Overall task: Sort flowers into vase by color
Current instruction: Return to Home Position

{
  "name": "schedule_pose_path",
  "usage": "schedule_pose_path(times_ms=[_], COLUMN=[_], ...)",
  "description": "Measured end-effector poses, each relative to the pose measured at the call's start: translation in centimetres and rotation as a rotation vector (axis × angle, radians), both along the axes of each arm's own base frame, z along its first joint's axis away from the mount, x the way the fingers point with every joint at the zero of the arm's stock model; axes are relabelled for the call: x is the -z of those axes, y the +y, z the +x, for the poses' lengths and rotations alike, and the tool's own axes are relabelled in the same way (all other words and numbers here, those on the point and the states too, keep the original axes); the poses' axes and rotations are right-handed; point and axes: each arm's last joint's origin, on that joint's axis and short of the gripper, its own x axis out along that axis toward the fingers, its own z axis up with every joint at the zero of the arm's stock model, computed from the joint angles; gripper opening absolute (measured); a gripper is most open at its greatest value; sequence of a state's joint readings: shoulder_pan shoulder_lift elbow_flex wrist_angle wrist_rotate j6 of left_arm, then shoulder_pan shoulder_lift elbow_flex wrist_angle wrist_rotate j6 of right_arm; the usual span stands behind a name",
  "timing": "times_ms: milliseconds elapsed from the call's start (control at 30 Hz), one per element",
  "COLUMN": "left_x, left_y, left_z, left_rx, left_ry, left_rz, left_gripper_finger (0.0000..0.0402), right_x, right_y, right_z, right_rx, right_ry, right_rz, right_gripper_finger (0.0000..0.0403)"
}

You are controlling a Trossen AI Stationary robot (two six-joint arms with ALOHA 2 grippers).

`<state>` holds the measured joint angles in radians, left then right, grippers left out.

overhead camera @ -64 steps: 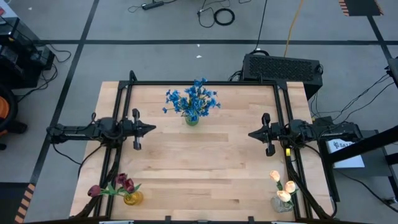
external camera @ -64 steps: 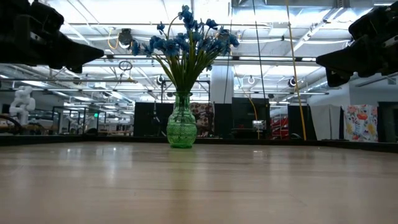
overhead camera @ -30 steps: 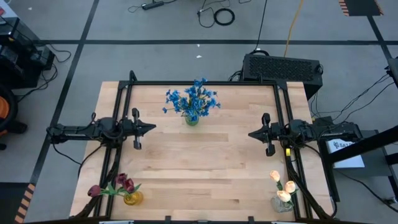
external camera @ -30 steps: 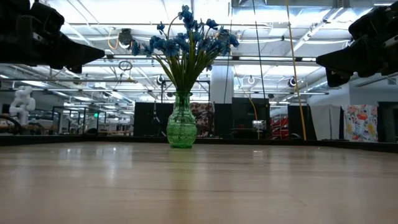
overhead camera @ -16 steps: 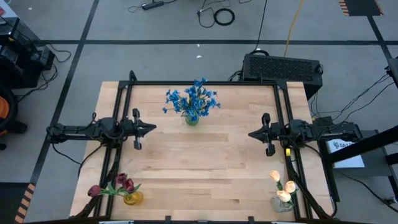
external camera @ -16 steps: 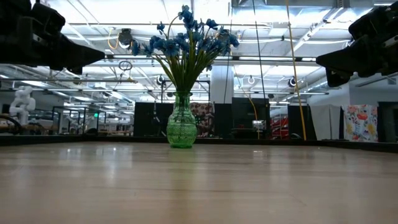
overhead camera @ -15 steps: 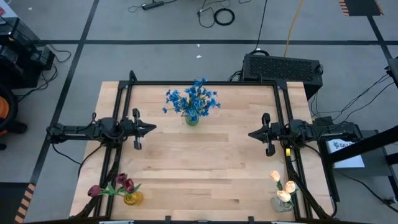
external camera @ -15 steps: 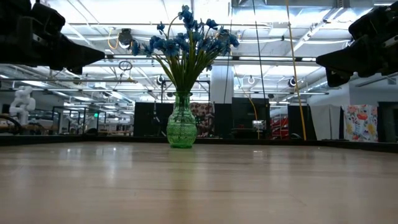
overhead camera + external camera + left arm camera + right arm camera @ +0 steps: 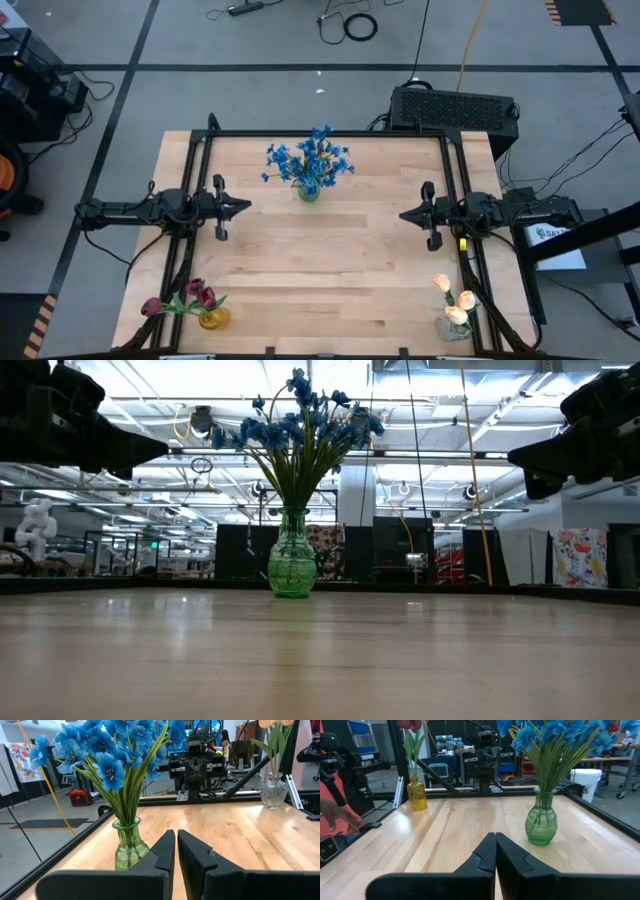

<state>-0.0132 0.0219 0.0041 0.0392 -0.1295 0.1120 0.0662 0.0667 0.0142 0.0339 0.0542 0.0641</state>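
High view: blue flowers [image 9: 308,162] bunched in green vase [image 9: 308,193]. Flanking that vase, well apart from it: left gripper [image 9: 244,207] and right gripper [image 9: 404,214], jaws pressed together, holding nothing.

**Three vases, two arms: where each stands**

The green glass vase [image 9: 308,192] stands at the middle of the light wooden table's [image 9: 320,270] back edge, with the blue clustered flowers [image 9: 305,160] in it. The yellow glass vase [image 9: 213,320] sits at the front left corner, with the dark red tulips [image 9: 198,294] in it. The clear glass vase [image 9: 450,327] sits at the front right corner (opposite the yellow one) and holds the cream-yellow tulips [image 9: 455,300]. The left gripper [image 9: 243,208] hangs by the middle of the left edge, and the right gripper [image 9: 405,215] by the middle of the right edge. They face each other, well apart.
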Motion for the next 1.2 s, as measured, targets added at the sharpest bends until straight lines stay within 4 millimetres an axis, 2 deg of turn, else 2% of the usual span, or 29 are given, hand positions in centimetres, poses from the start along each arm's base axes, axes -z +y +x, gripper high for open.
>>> schedule_pose_path(times_ms=[300, 400, 500, 667, 1200], left_x=[-0.02, -0.02, -0.03, -0.03, -0.04], left_y=[0.0, 0.0, 0.0, 0.0, -0.01], left_z=[0.0, 0.0, 0.0, 0.0, 0.0], left_rx=[0.001, 0.001, 0.001, 0.002, 0.002], left_ry=[-0.002, -0.002, -0.003, -0.003, -0.003], left_rz=[0.0, 0.0, 0.0, 0.0, 0.0], left_gripper_finger=[0.003, 0.003, 0.003, 0.003, 0.003], right_x=[-0.09, 0.02, 0.06, 0.0, -0.1], right_y=[-0.08, -0.03, 0.07, -0.28, -0.54], right_z=[0.0, -0.01, -0.01, -0.02, -0.1], right_rx=[0.026, 0.011, -0.026, 0.028, 0.048], right_ry=[-0.01, 0.008, 0.011, 0.003, -0.009], right_rz=[0.008, 0.083, 0.03, -0.062, -0.129], right_gripper_finger=[0.0, 0.0, 0.0, 0.0, 0.0])
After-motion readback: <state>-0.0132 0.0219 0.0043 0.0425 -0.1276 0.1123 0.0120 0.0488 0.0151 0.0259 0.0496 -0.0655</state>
